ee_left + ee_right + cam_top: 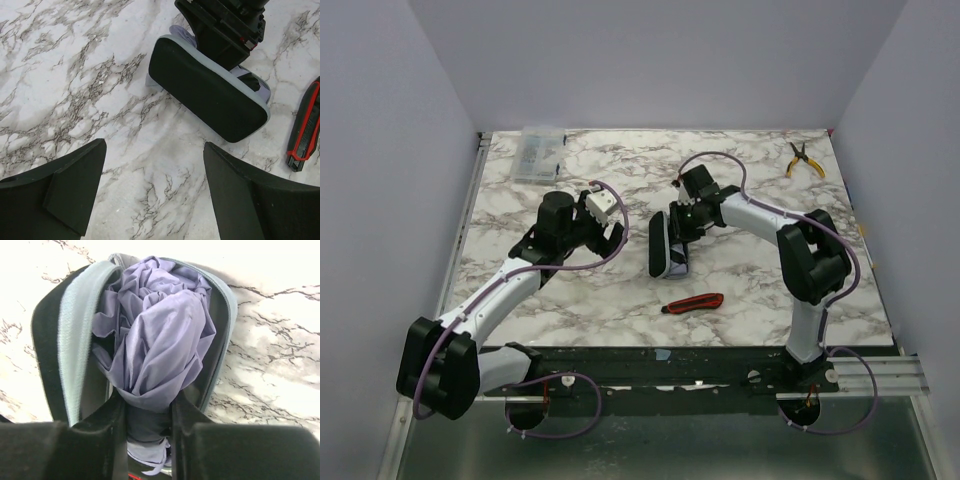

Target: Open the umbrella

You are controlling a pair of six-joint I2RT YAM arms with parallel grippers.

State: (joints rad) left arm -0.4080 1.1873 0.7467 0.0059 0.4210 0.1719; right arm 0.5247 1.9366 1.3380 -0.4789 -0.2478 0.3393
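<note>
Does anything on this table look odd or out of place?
Yes: the umbrella sits crumpled inside an open pouch, its lilac fabric bunched rather than neatly folded, with the right gripper pinching it. A red-and-black utility knife and yellow-handled pliers also lie loose.

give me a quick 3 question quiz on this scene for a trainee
1. True or false: the left gripper is open and holds nothing.
2. What is the right gripper pinching? A) pliers B) umbrella C) utility knife
3. Fill in: the umbrella sits folded inside an open ___.
Key: 1 true; 2 B; 3 pouch.
</note>
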